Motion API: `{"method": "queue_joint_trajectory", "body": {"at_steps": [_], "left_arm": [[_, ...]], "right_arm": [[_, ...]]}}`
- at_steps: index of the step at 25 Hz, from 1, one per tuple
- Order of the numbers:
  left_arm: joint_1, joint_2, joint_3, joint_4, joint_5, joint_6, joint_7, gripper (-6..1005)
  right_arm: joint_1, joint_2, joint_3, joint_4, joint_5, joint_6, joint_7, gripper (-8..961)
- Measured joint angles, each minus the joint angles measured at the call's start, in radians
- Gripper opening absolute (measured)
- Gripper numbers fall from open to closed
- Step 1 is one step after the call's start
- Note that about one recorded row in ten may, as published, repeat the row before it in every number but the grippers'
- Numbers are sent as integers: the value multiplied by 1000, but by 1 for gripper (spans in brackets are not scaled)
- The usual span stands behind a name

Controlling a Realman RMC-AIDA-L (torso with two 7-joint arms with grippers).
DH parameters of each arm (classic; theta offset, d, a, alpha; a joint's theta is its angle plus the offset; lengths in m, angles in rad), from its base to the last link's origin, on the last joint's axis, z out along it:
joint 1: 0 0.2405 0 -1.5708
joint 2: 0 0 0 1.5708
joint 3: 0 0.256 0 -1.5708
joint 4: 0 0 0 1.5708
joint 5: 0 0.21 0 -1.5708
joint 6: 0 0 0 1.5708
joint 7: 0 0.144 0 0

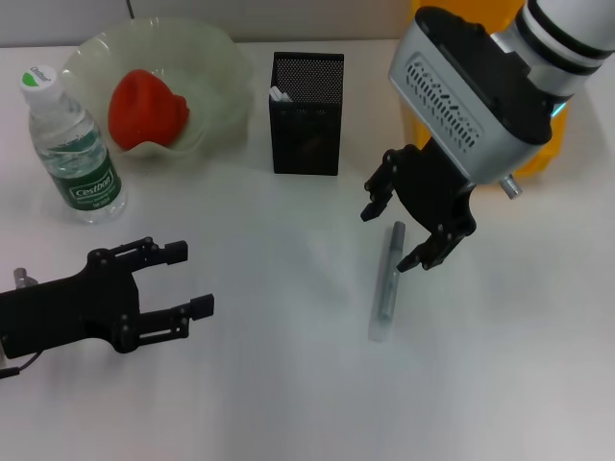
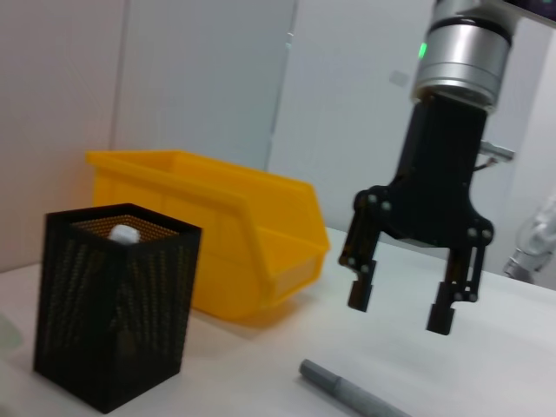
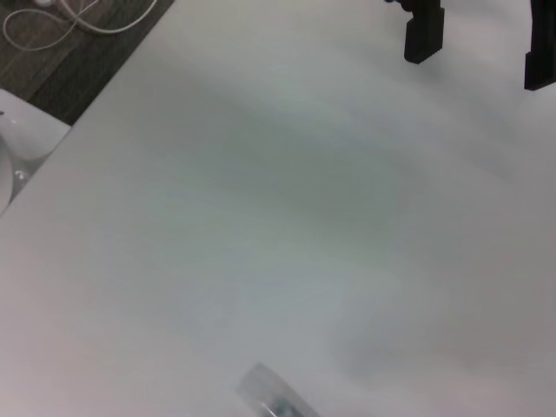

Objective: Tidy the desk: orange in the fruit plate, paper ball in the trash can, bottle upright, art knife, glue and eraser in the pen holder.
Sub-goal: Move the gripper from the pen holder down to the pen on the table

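My right gripper [image 1: 411, 232] hangs over the art knife [image 1: 386, 284], fingers [image 1: 430, 254] spread apart and empty, the far end of that thin grey stick lying just under them on the white worktop [image 1: 288, 384]. My left gripper [image 1: 178, 288] hovers low at the left side, fingers apart too, holding nothing. The knife is slim and lies flat, so my worry is closing on it off-centre: grabbing near one end may let it pivot and droop, or the fingertips may scrape the worktop and skid the knife aside instead of pinching it. If I do lift it by the end, I judge that steering it into the narrow mouth of the black mesh pen holder [image 1: 307, 112] gets harder; a tilted knife could catch the rim and tip the holder, which stands close to the fruit plate [image 1: 207, 77] with its reddish orange [image 1: 146, 109]. The bottle [image 1: 74, 149] already stands upright well off to the left, and the yellow trash can [image 2: 226, 228] sits behind my right arm, so a wide swing could bump it
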Motion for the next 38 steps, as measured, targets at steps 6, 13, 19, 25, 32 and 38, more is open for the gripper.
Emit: {"method": "queue_joint_trajectory", "body": {"at_steps": [6,13,19,25,32,38], "left_arm": [[-15,10,46,18,0,52,-2,801],[-33,11,74,19,0,50,-1,801],[-50,7,80,20,38,17,-2,800],[-53,6,81,30,38,11,-2,800],[-54,2,81,31,39,2,5,800],[-55,1,82,32,39,1,-2,801]], "right_arm": [[0,1,-33,2,0,0,1,684],[-5,3,-127,7,0,6,-15,682],[-8,6,-175,10,-1,12,-56,681],[-8,7,-229,11,0,21,-71,679],[-3,7,-237,11,-1,24,-80,679],[-3,7,-241,13,-2,26,-103,679]]}}
